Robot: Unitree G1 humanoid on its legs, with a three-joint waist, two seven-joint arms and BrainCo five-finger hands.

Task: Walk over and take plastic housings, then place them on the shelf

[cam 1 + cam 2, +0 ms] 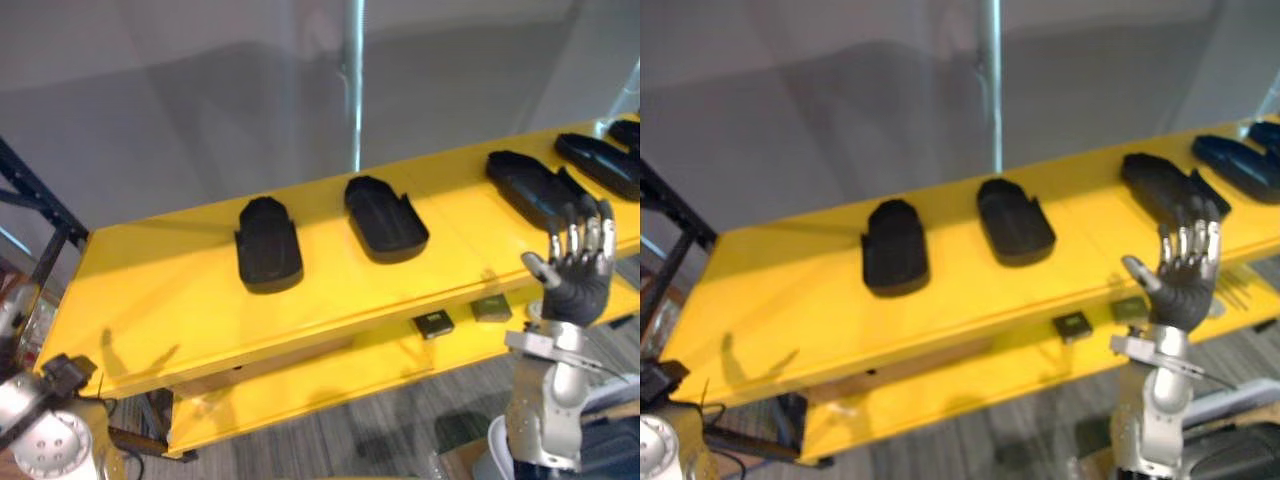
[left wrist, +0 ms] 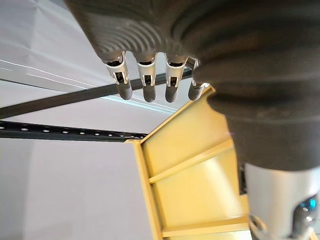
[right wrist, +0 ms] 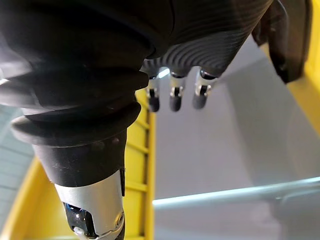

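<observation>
In the head view, your right hand [image 1: 575, 270] stood raised before the yellow shelf [image 1: 150, 290], fingers straight and empty, while black plastic housings [image 1: 268, 245] lay on that shelf. In its wrist view, your left hand [image 2: 145, 82] pointed past the shelf's end, fingers straight, empty.

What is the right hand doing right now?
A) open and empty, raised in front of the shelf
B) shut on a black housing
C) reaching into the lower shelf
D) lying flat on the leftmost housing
A: the right hand is raised with straight fingers and holds nothing, in front of the yellow shelf, while the black plastic housings lie on its top.
</observation>
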